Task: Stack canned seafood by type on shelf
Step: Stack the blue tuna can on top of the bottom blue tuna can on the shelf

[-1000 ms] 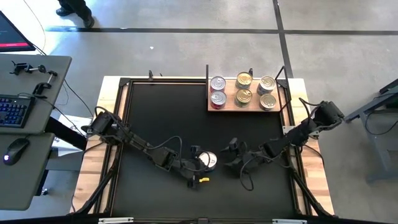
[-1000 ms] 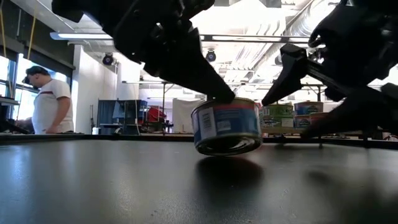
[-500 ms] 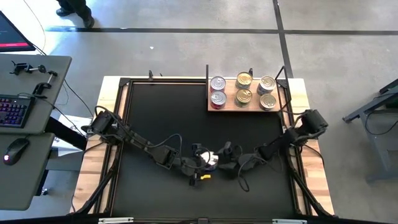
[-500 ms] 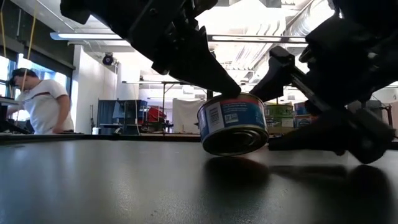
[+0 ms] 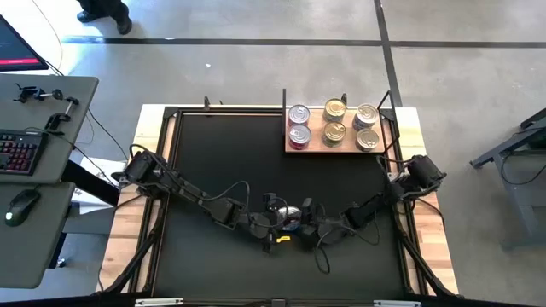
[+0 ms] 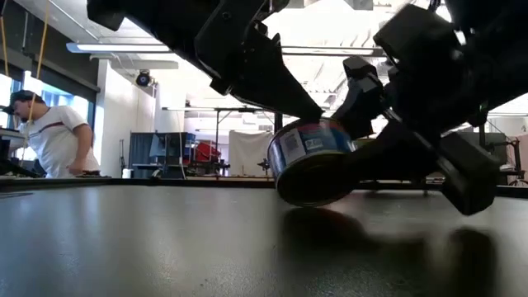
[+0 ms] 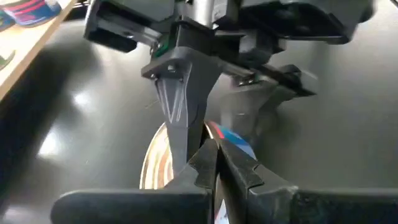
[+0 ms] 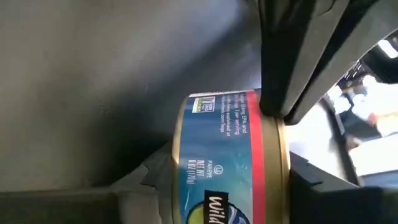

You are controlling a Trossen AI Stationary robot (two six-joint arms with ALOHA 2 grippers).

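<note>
Black matting [image 5: 222, 162] covers my tabletop, and the shelf [image 5: 341, 143] sits at its far right corner with six tins on it. Near the front middle, my left fingers [image 5: 286, 223] and right fingers [image 5: 305, 220] meet around one blue-labelled can [image 6: 312, 158], tilted with one edge off the mat. My left fingers are pinched on its rim. My right fingers grip it from either side.

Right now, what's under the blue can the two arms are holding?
Bare black mat under the tilted blue can; the low view shows one edge lifted clear. The left tool and right tool hide part of its top.
</note>
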